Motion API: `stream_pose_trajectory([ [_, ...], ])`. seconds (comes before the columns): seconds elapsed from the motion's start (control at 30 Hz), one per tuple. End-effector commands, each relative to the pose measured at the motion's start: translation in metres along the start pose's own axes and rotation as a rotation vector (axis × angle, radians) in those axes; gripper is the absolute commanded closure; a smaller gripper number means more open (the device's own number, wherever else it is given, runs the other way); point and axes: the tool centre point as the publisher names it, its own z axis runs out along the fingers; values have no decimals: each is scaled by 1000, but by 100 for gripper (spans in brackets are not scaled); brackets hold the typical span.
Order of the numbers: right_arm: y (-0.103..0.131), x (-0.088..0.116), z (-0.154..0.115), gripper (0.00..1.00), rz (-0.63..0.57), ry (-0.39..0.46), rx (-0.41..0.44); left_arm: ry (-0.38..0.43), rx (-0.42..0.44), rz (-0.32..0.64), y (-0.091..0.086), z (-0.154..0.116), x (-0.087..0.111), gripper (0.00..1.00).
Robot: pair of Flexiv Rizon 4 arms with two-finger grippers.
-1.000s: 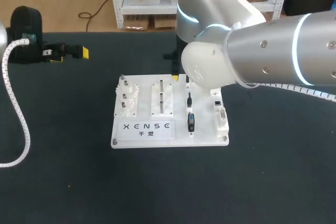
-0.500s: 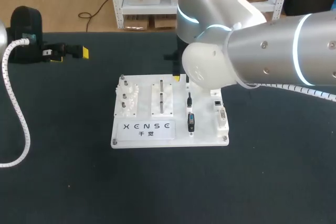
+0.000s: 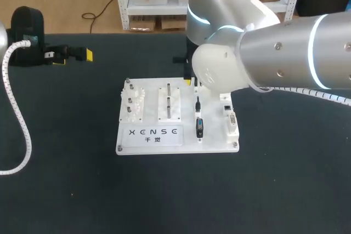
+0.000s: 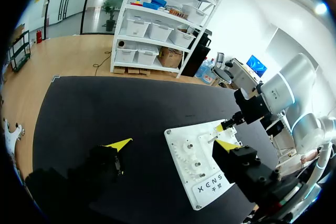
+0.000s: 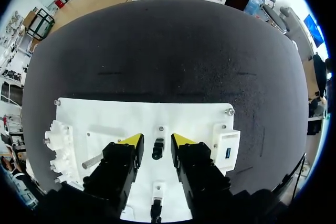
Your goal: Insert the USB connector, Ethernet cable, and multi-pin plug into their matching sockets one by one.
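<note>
Over the last second your right claw (image 5: 157, 141) has crept a little sideways along the far edge of the white board (image 3: 176, 142), towards the board's socket side. In the head view, one yellow tip has slid slightly further right along that edge. The bulk of the arm hides the rest from above.

The right wrist view shows where this has brought you. The claw hangs over the board with its two fingers parted, one yellow tip on each side of a small black connector (image 5: 157, 149) near the board's far edge. A sliver of white shows on both sides of the connector, so the fingers straddle it without gripping and hold nothing. You cannot tell from here which of the three plugs it is.

Nearer the board's front edge, in the same column, lies a black plug with a blue face (image 3: 199, 127). The socket block (image 3: 231, 120) stands at the board's right edge.

Your left claw (image 3: 72, 54) hangs above the desk (image 3: 285, 190), well off the board's far left corner. Its fingers are spread wide and empty, and it has not moved.

The shift reads as final lining-up, so closing on the connector looks like the next step. No plug appears seated in the socket block yet.
</note>
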Motion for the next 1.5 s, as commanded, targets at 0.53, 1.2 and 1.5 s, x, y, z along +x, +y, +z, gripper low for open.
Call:
stream_pose_trajectory([
  [0.53, 0, 6, -6, 95, 0, -13, -19, 0, 0, 0, 0, 0, 0, 0],
  [1.2, -2, 5, -20, 100, 4, -38, -42, 0, 0, 0, 0, 0, 0, 0],
  [1.5, -5, 1, -26, 100, 6, -48, -60, 0, 0, 0, 0, 0, 0, 0],
])
